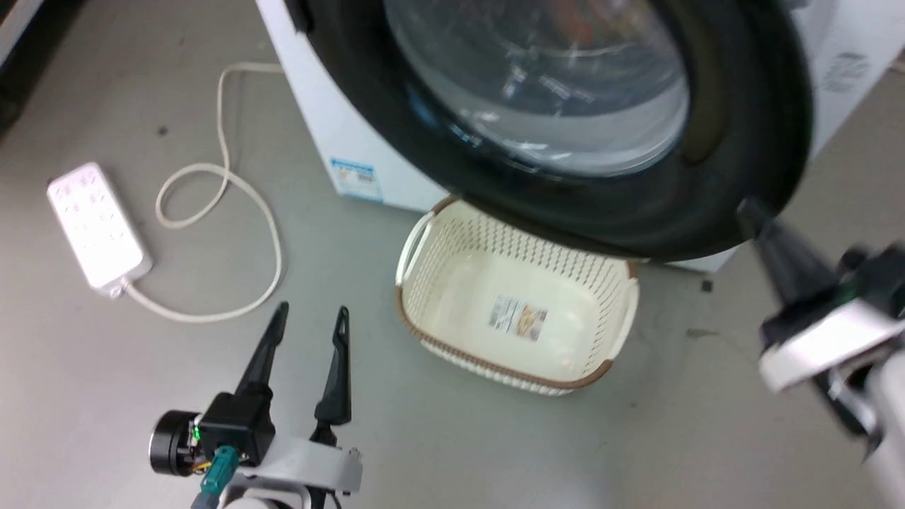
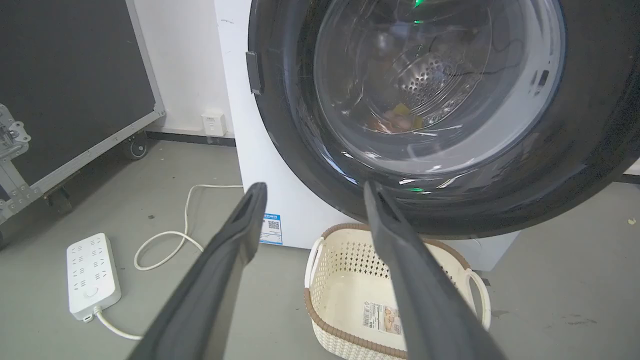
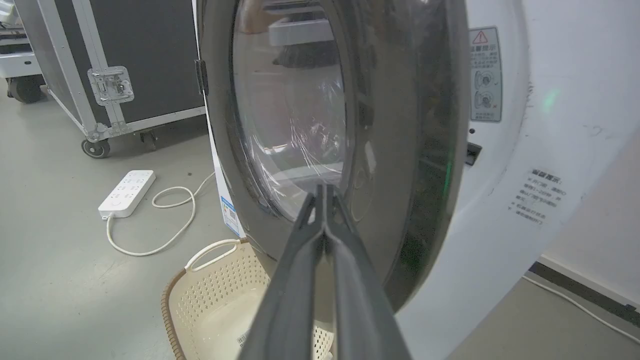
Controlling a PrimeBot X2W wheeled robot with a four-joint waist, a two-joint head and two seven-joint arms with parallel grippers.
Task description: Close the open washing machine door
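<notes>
Reaches toward the washing machine point(image 1: 332, 127) with the right gripper point(image 3: 325, 191), fingers pressed together, tip at the lower right rim of the washing machine door point(image 1: 636, 212), which hangs ajar before the recess. Holds the left gripper point(image 1: 312, 309) low, fingers apart, over bare floor. Finds a basket point(image 1: 413, 247) beneath the door's lower edge and a power strip point(image 1: 95, 226) well off left.

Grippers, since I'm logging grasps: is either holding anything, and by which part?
Nothing held: right gripper shut empty by the door; left gripper open, empty.
</notes>
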